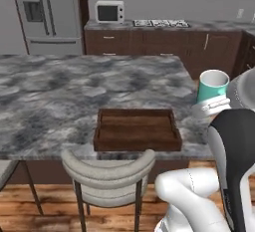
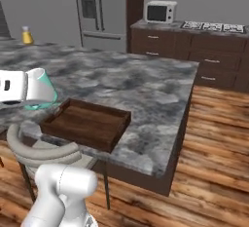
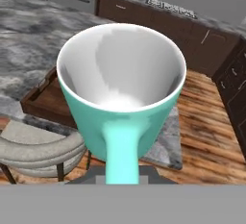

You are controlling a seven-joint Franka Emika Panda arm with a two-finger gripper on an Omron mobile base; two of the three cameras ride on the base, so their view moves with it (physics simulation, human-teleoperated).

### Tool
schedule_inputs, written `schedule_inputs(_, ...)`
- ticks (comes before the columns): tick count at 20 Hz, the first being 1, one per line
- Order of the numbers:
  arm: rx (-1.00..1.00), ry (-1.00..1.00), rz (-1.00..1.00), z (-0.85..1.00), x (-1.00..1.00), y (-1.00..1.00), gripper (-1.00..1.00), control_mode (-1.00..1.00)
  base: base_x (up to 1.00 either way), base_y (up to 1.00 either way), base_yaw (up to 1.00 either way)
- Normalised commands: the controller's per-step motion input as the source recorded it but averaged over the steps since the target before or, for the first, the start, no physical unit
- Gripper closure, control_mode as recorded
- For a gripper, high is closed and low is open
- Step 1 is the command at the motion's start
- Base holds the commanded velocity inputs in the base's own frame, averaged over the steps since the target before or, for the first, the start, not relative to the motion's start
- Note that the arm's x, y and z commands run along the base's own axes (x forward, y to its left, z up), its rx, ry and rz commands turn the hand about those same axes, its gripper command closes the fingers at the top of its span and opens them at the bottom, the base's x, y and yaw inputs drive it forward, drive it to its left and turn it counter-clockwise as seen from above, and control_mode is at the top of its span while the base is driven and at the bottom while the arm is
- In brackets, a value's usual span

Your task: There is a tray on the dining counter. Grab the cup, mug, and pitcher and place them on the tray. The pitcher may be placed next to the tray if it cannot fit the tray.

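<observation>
My gripper (image 1: 212, 104) is shut on the handle of the teal mug (image 1: 213, 85), which hangs in the air with its white inside showing. The mug is held off the near right corner of the dining counter (image 1: 60, 91), to the right of the dark wooden tray (image 1: 137, 135). In the right base view the mug (image 2: 44, 88) sticks out of my white hand (image 2: 24, 87), just short of the tray (image 2: 85, 132). The hand view looks into the mug (image 3: 120, 74), with the tray (image 3: 42, 104) behind it at the left. The cup and the pitcher are out of view.
A grey padded chair (image 1: 108, 170) is tucked under the counter right in front of the tray. A small yellow bottle (image 2: 27, 35) stands at the counter's far end. Cabinets with a microwave (image 1: 109, 12) and a fridge (image 1: 47, 14) line the back wall.
</observation>
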Motion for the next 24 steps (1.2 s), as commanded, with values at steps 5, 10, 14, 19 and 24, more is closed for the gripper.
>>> schedule_inputs(5, 0.00, 0.00, 0.00, 0.00, 0.00, 0.00, 1.00, 1.00, 0.70, 0.00, 0.68)
schedule_inputs(10, 0.00, 0.00, 0.00, 0.00, 0.00, 0.00, 1.00, 1.00, 0.93, -0.43, 0.41)
schedule_inputs(14, 0.00, 0.00, 0.00, 0.00, 0.00, 0.00, 1.00, 1.00, 0.99, -0.95, 0.03)
schedule_inputs(19, 0.00, 0.00, 0.00, 0.00, 0.00, 0.00, 1.00, 1.00, 0.98, -0.97, 0.15)
schedule_inputs(24, 0.00, 0.00, 0.00, 0.00, 0.00, 0.00, 1.00, 1.00, 0.97, -0.92, 0.32)
